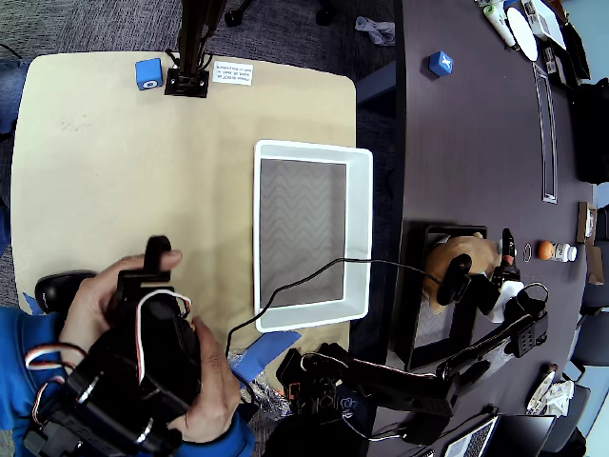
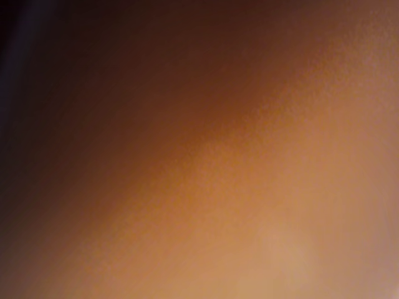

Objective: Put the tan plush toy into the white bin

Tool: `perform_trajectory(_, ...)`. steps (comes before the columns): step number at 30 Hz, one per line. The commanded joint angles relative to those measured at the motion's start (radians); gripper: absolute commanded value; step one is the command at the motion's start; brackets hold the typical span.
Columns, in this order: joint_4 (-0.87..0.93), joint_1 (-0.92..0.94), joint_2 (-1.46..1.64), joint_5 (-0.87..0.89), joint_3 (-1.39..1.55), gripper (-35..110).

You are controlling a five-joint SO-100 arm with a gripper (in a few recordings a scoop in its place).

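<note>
**Gripper at the toy in the black tray**

In the overhead view, one fuzzy tan plush toy (image 1: pixel 455 259) lies in one black rectangular tray (image 1: pixel 416 314) at lower right. The black gripper (image 1: pixel 468 278) is down on the toy; I cannot tell if its fingers pinch it. One rectangular white plastic bin (image 1: pixel 359 233) stands at centre, apart from the tray. The wrist view gives a blurred orange-tan surface (image 2: pixel 262 205), very close.
</note>
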Motion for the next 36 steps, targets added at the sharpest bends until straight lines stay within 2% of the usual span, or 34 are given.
perform_trajectory(1,-0.005,0.012,0.021,0.005,-0.028,62)
perform_trajectory(10,-0.005,0.012,0.025,0.003,-0.025,32)
perform_trajectory(16,-0.005,0.014,0.025,0.003,-0.025,18)
perform_trajectory(27,-0.005,0.025,0.025,0.003,-0.025,1)
perform_trajectory(36,-0.005,0.04,0.034,0.002,-0.046,0)
